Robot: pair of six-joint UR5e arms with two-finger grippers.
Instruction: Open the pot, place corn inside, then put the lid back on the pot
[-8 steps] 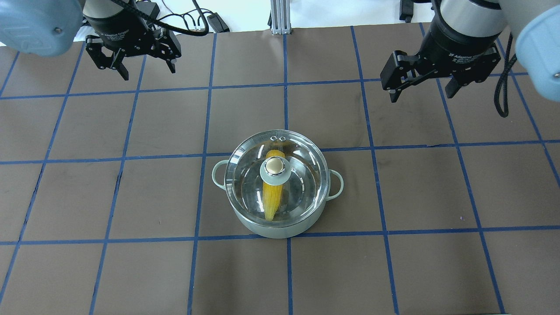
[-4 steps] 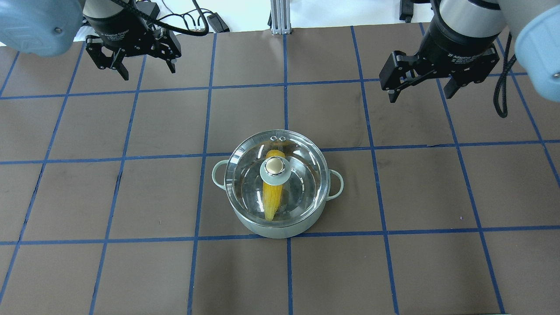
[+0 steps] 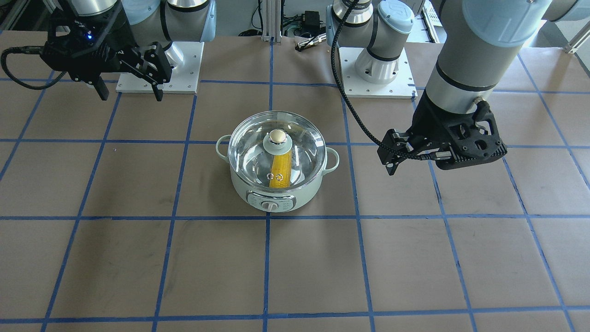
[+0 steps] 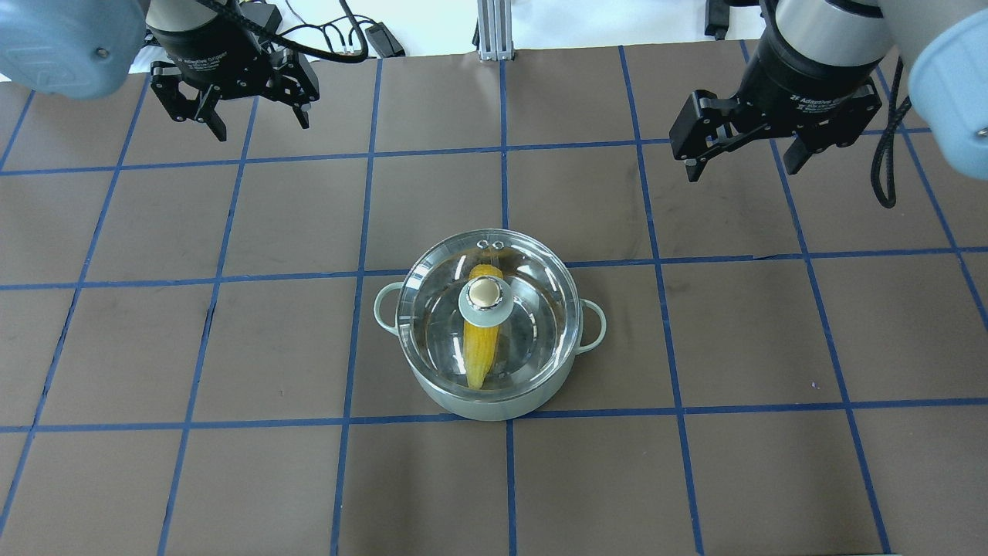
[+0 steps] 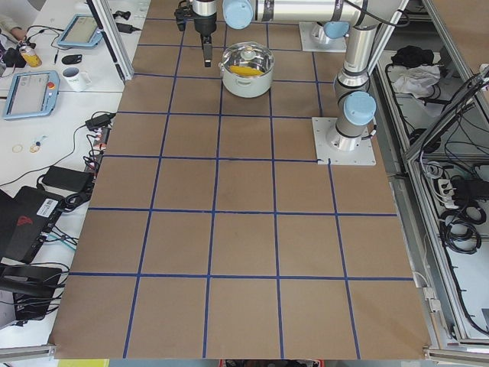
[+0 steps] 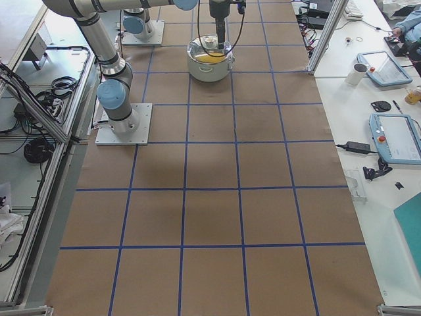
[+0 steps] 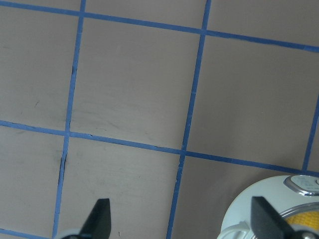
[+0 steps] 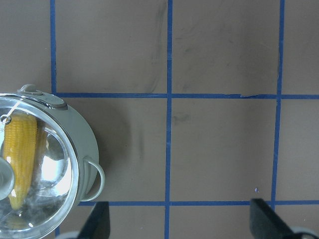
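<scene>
One pot (image 4: 486, 405) stands near the middle of the table (image 4: 231, 347), with bare brown surface on every side of it and the table's edges well away. The one lid (image 4: 532, 309) sits closed on its rim, knob (image 4: 485, 292) at the centre and two vent holes (image 4: 491, 245) toward the far side. One corn cob (image 4: 480, 355) lies inside under the glass, its pointed end toward the robot. The pot has two side handles (image 4: 596, 326) and one dial (image 3: 272, 206) on the front facing the operators' side. Blue tape lines (image 4: 503, 116) divide the table into squares. There are two grippers, both well apart from the pot near the far edge. The left gripper (image 4: 261, 127) and the right gripper (image 4: 742, 170) each have their fingers spread with nothing between them. Cables (image 4: 340, 38) lie just beyond the far edge.
</scene>
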